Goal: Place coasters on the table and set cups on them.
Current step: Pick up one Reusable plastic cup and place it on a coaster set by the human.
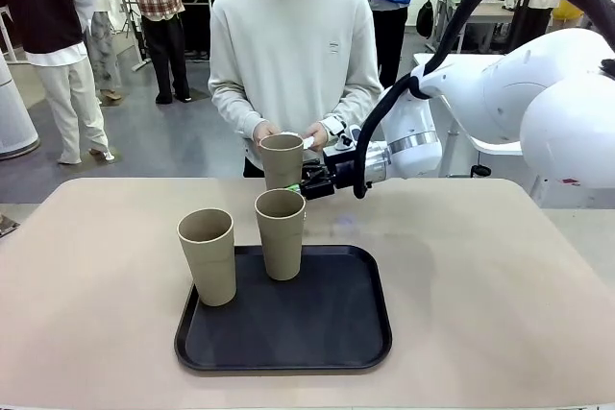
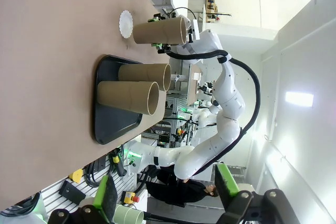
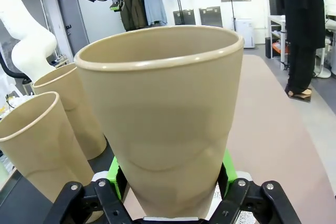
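The right gripper (image 1: 306, 182) clamps one cup (image 1: 281, 156) (around the middle of its height) at the table's (image 1: 480, 266) far side; the left gripper (image 2: 165, 190) gapes, empty.

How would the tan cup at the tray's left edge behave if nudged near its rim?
The tan cup is tall with a base narrower than its mouth, so it would probably tip rather than slide. It looks empty, so likely light. The right gripper clamps a matching cup whose rim looks round, suggesting stiff walls.
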Available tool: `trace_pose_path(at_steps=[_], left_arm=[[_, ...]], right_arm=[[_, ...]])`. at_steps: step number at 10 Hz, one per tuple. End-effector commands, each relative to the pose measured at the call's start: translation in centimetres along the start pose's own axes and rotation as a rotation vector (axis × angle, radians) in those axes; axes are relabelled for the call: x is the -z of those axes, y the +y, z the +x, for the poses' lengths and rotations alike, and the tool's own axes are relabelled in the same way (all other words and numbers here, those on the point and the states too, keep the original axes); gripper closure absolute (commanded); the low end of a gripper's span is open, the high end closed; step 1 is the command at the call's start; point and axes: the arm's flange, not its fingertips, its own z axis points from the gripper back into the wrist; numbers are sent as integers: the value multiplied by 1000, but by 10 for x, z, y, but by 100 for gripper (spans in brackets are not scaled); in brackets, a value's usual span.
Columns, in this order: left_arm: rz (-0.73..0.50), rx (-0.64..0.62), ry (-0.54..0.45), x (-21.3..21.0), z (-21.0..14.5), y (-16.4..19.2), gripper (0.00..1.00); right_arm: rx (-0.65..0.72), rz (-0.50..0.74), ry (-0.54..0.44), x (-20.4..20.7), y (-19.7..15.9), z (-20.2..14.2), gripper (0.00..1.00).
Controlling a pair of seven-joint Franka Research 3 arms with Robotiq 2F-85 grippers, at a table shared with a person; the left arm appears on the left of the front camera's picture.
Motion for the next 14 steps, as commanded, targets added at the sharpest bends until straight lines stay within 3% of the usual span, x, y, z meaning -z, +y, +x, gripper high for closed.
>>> trace_pose_path(at_steps=[1, 2, 3, 6, 14], left_arm=[[-13, 6, -3, -1, -1, -2, 0], [-13, 6, -3, -1, -1, -2, 0], [-13, 6, -3, -1, -1, -2, 0], [-13, 6, -3, -1, -1, -2, 0], [-13, 6, -3, -1, -1, -2, 0]], right_arm=[[20, -10, 12, 1, -10, 3, 18], [39, -63, 12, 3, -5, 9, 18], [6, -2, 1, 0, -1, -3, 18], [14, -17, 6, 0, -2, -3, 18], [-62, -66, -26, 7, -35, -18, 18]])
